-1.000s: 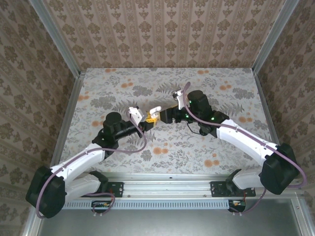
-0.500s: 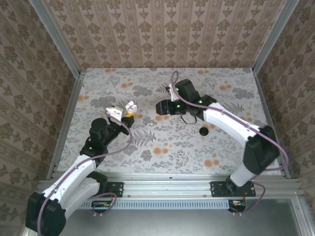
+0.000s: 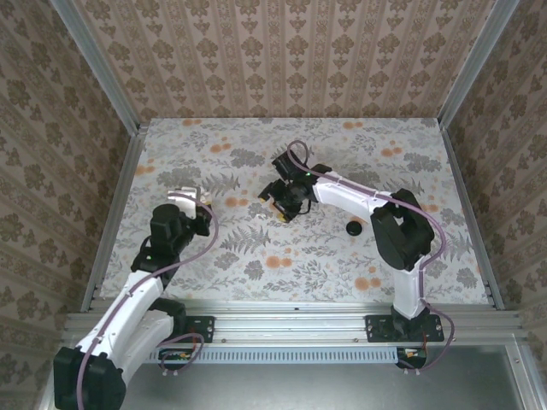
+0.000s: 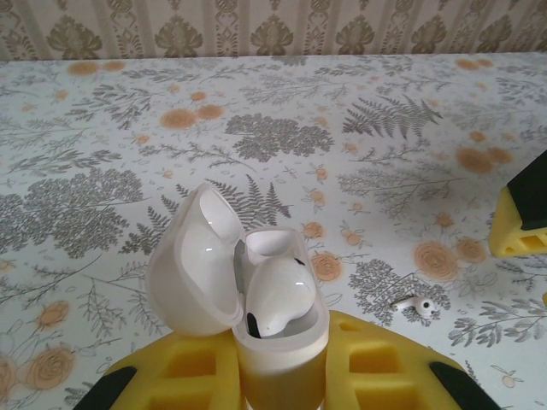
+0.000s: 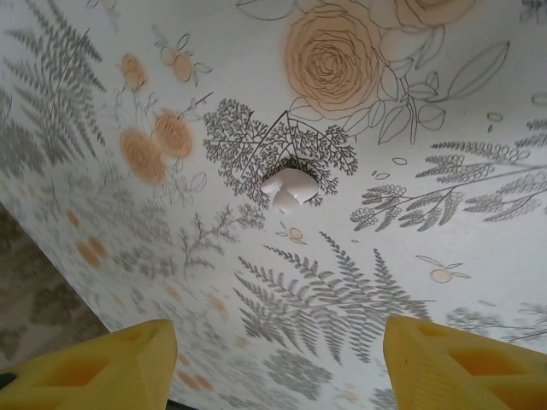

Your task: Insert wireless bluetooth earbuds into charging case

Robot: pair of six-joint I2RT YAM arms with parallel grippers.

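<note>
Earbud (image 5: 289, 188), light and slick, is best pinched at its bulb; right gripper (image 5: 278, 337) is spread wide, left gripper (image 4: 282, 367) clamped on charging case (image 4: 278, 295).

White charging case (image 4: 190, 275) stands open, one earbud (image 4: 275, 295) inside, other earbud (image 4: 416, 304) lying apart.

A glossy white charging case (image 4: 256, 316) and the white earbud (image 4: 278, 295) in it, marked by two dark spots, stand out against the bright yellow, black-patched fingers (image 4: 184, 376) of the left gripper (image 4: 282, 384); the right gripper (image 5: 278, 376) shows the same yellow fingers (image 5: 94, 367). A second earbud (image 5: 289, 188), also white, lies on a pale table cover (image 4: 256, 94) printed with grey ferns and orange roses. Beige wallpaper (image 3: 282, 51) carries brown damask stripes, the left arm (image 3: 137, 290) and right arm (image 3: 342, 192) are white and black, and a small round object (image 3: 354, 228) is black.
</note>
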